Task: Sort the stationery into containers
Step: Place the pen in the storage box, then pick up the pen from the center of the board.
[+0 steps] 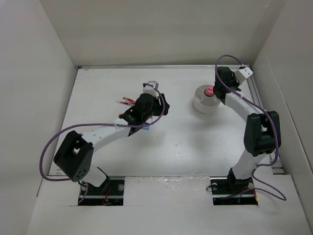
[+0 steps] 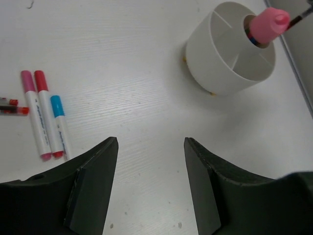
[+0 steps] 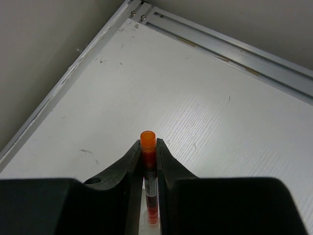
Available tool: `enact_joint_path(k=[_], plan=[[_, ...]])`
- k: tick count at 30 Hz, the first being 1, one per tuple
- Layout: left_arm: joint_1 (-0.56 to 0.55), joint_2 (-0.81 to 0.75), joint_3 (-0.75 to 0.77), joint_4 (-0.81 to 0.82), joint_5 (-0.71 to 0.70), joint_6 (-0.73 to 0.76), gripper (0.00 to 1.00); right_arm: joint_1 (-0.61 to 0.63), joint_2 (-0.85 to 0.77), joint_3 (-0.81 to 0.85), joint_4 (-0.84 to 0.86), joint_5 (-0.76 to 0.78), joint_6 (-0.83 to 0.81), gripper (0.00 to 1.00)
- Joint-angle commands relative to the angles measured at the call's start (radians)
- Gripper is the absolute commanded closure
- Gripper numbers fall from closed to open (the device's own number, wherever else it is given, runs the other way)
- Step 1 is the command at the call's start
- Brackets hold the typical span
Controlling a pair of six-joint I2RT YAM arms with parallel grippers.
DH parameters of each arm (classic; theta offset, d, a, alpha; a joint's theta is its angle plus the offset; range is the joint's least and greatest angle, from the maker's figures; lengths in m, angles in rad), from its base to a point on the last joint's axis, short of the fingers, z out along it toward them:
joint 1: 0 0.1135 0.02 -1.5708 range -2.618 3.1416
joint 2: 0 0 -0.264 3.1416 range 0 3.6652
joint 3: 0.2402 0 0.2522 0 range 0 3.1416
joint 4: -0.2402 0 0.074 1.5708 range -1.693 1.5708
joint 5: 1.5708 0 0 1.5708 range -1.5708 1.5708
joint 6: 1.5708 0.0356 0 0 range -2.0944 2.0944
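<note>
The right gripper [image 3: 148, 144] pinches a thin red pen [image 3: 148, 137] at lower centre of its wrist view; so slim a hold may let it pivot and miss the tub [image 2: 215, 73], upper right in the left wrist view; the left gripper [image 2: 150, 141] gapes empty, markers [image 2: 46, 117] at left.

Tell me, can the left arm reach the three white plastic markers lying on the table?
Probably yes: the left gripper is open and empty, and the white markers lie flat nearby with nothing over them.
</note>
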Motion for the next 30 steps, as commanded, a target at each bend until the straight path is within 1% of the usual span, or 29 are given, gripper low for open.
enact_joint_path(k=[1,3,5,7,8,11,13,14,15,16,18,20,22,23,24,25,26,27,28,30], plan=[[0.001,0.026,0.07,-0.061,-0.131,-0.03,0.47,0.018,-0.008,0.05,0.041,0.018,0.006,0.81],[0.011,0.038,0.07,-0.072,-0.159,-0.057,0.47,0.018,-0.008,0.05,0.041,0.0,0.017,0.78],[0.053,0.038,0.054,-0.072,-0.159,-0.102,0.47,0.027,-0.008,0.05,0.041,-0.01,0.017,0.73],[0.101,0.029,0.015,-0.029,-0.113,-0.129,0.48,0.027,-0.02,0.027,0.041,-0.019,0.027,0.68],[0.118,0.029,0.006,-0.019,-0.099,-0.152,0.48,0.027,-0.039,0.027,0.041,-0.039,0.038,0.63],[0.161,0.029,-0.003,-0.008,-0.053,-0.172,0.48,0.014,-0.085,0.006,0.041,-0.129,0.07,0.57],[0.172,0.029,-0.003,-0.008,-0.062,-0.183,0.48,0.005,-0.112,-0.006,0.041,-0.157,0.081,0.55],[0.172,0.029,-0.003,-0.008,-0.062,-0.192,0.5,0.005,-0.126,-0.023,0.041,-0.169,0.09,0.53],[0.172,0.029,-0.003,-0.008,-0.082,-0.192,0.52,-0.004,-0.158,-0.04,0.041,-0.178,0.09,0.49],[0.172,0.029,-0.003,-0.035,-0.105,-0.203,0.53,-0.004,-0.175,-0.04,0.041,-0.189,0.09,0.47],[0.172,0.02,-0.003,-0.045,-0.135,-0.223,0.59,-0.004,-0.242,-0.081,0.041,-0.2,0.099,0.4],[0.172,0.02,-0.003,-0.069,-0.189,-0.246,0.63,0.008,-0.301,-0.115,0.041,-0.224,0.11,0.39],[0.201,0.02,-0.003,-0.104,-0.218,-0.3,0.71,0.018,-0.393,-0.175,0.05,-0.269,0.139,0.39],[0.214,0.029,0.007,-0.144,-0.231,-0.324,0.75,0.027,-0.424,-0.201,0.061,-0.307,0.139,0.46],[0.251,0.043,0.007,-0.153,-0.231,-0.347,0.79,0.042,-0.456,-0.232,0.078,-0.394,0.158,0.58],[0.271,0.052,0.007,-0.154,-0.217,-0.382,0.84,0.053,-0.517,-0.299,0.116,-0.443,0.171,0.83],[0.293,0.061,0.007,-0.154,-0.199,-0.392,0.84,0.066,-0.545,-0.333,0.138,-0.486,0.172,0.91],[0.317,0.072,0.02,-0.141,-0.142,-0.401,0.87,0.083,-0.571,-0.361,0.148,-0.526,0.188,0.97],[0.366,0.101,0.02,-0.141,-0.107,-0.41,0.89,0.118,-0.592,-0.403,0.159,-0.543,0.198,1.0],[0.409,0.13,0.033,-0.13,-0.041,-0.419,0.91,0.155,-0.639,-0.431,0.159,-0.574,0.198,1.0]])
